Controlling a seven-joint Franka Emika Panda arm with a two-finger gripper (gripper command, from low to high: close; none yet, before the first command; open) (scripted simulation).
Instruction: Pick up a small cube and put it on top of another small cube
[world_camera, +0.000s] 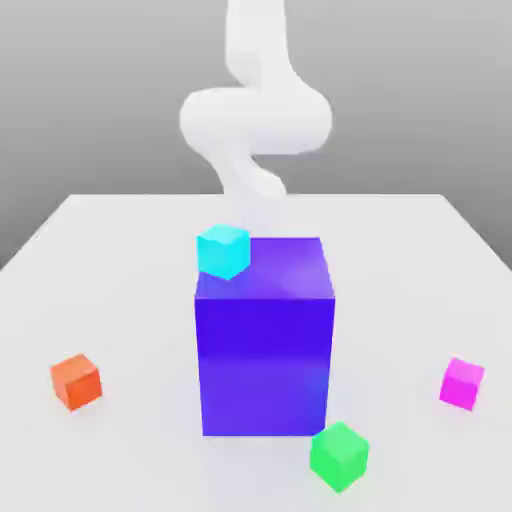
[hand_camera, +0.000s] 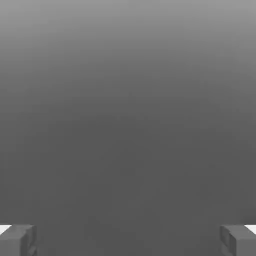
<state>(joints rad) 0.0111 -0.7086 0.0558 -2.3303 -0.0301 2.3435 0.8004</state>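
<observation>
Well, the white table (world_camera: 90, 250) is smooth, and a big shiny blue block (world_camera: 265, 350) stands in the middle. Behind it bends the white arm (world_camera: 255, 115). Four small cubes wait: teal (world_camera: 222, 250) by the block's top corner, green (world_camera: 339, 456), orange (world_camera: 76, 381), pink (world_camera: 461, 383). The gripper (hand_camera: 128, 240) is wide open, holding nothing (cubes sit below it, toward the camera).

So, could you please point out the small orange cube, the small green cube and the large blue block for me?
small orange cube (world_camera: 76, 381): exterior view, front face.
small green cube (world_camera: 339, 456): exterior view, centre, near its front edge.
large blue block (world_camera: 266, 365): exterior view, front face.
</observation>
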